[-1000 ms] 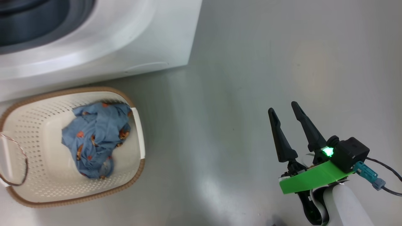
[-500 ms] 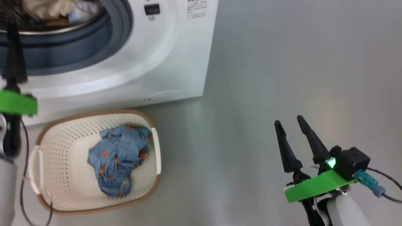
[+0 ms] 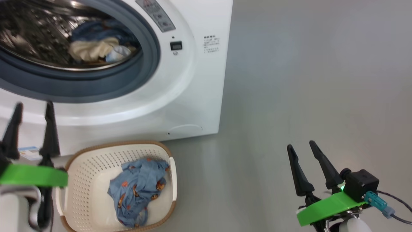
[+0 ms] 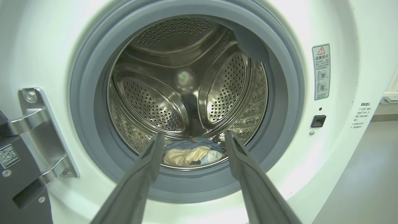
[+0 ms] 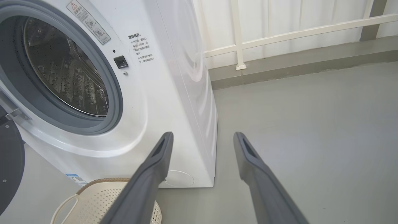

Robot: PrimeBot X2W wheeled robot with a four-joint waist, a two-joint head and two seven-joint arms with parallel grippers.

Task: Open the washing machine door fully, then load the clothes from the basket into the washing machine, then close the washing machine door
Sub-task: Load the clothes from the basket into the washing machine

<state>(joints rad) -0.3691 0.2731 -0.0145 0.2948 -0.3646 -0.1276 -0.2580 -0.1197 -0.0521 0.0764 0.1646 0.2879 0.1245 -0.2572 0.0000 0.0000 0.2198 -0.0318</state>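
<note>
- The washer is standing open, with its door swung out to the left edge of the right wrist view and the round mouth showing whole.
- The grey seal is ringing the drum. Cream and blue laundry is lying at the drum's bottom, just behind the lip.
- The basket is sitting on the floor, its brown rim just in front of the washer's lower front edge.
- The clothes are lying bunched in the basket, toward its right wall.
- The left gripper is hovering with fingers apart and holding nothing, just left of the basket and facing the drum mouth.
- The right gripper is hanging empty with fingers apart over bare floor, well clear of the washer's right corner.
- Wide floor is stretching right of the washer, up to a railing by the far wall.
</note>
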